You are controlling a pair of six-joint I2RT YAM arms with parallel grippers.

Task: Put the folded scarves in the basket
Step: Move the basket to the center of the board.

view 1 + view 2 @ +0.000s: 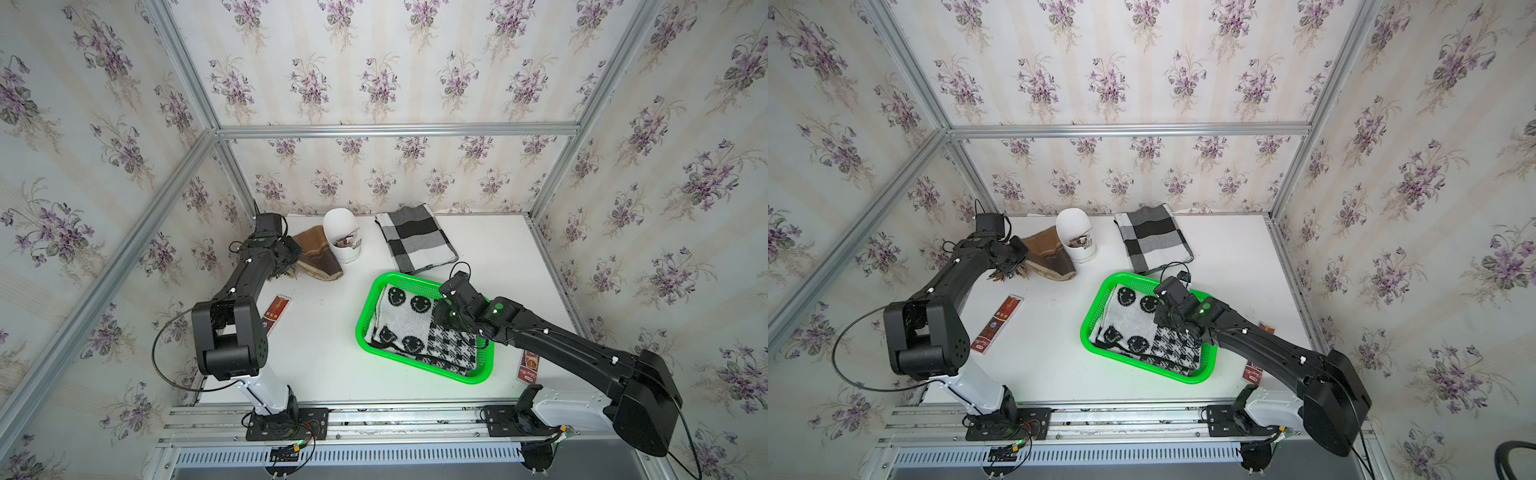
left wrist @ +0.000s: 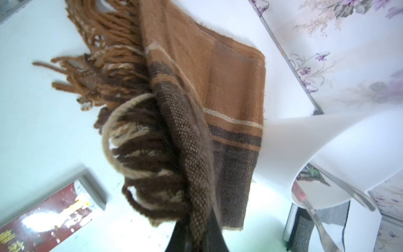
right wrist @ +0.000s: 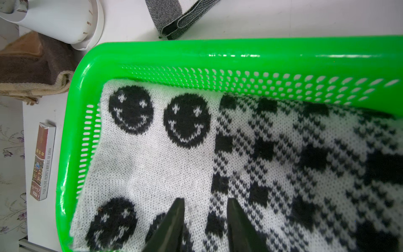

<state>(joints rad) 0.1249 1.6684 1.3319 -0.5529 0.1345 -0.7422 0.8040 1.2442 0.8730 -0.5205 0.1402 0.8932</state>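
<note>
Starting at the left gripper (image 2: 196, 234), the jaws are seen closed tight on the fringed edge of the brown scarf (image 2: 196, 76). The cloth is bunched up at the grip, while the rest hangs folded at the far left. Its far edge is just beside the white pot (image 1: 343, 239); whether the two touch cannot be told. Bare table is seen on the fringe side, bounded nearer the front by a red box (image 1: 276, 311). Between that scarf and the basket (image 3: 218, 50) a broad strip of bare table is seen.

The right gripper (image 3: 206, 203) is held over the basket with its jaws partly apart and nothing between them; whether the tips touch the knit below cannot be told. Under it the smiley scarf (image 3: 152, 163) is laid folded inside the basket, its edges pressed close to the perforated walls and kept below the rim. A checked scarf (image 1: 415, 243) is spread just beyond the basket's far rim. A second red box (image 1: 528, 365) is seen near its right side, partly under the right arm.
</note>
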